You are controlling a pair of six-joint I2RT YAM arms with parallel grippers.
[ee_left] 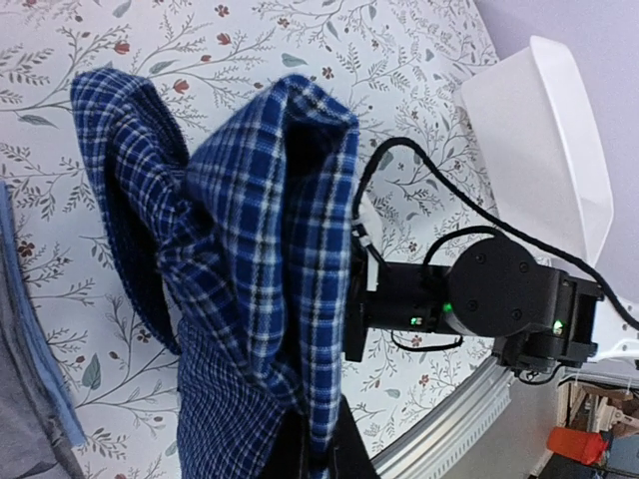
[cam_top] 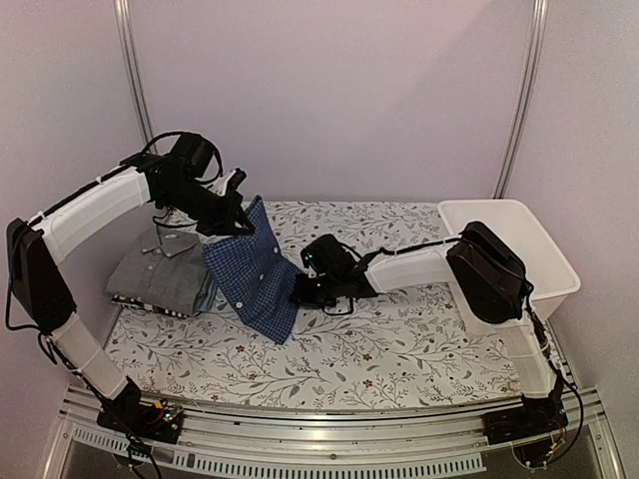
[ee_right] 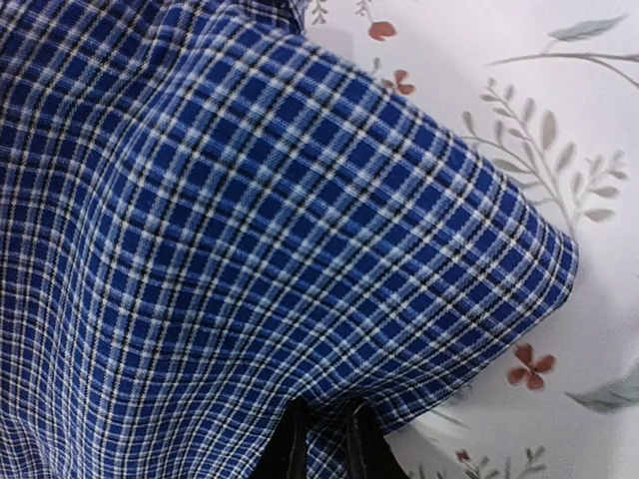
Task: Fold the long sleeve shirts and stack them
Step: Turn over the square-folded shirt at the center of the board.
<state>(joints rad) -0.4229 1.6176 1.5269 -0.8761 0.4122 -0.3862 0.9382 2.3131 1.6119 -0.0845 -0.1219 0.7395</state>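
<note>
- Right wrist view: right jaws pinched nearly shut on an edge of the dark blue check shirt (ee_right: 250,220), with cloth caught between the fingers (ee_right: 290,451)
- Left jaws closed on the same shirt's upper edge, holding it up off the tabletop (cam_top: 399,349); the cloth hangs tilted between the two arms
- Grey shirt (cam_top: 165,269) lies folded on top of a stack at the tabletop's left, just beside the blue one
- White basket (cam_top: 554,261) sits at the far right corner, showing only its own walls and floor
</note>
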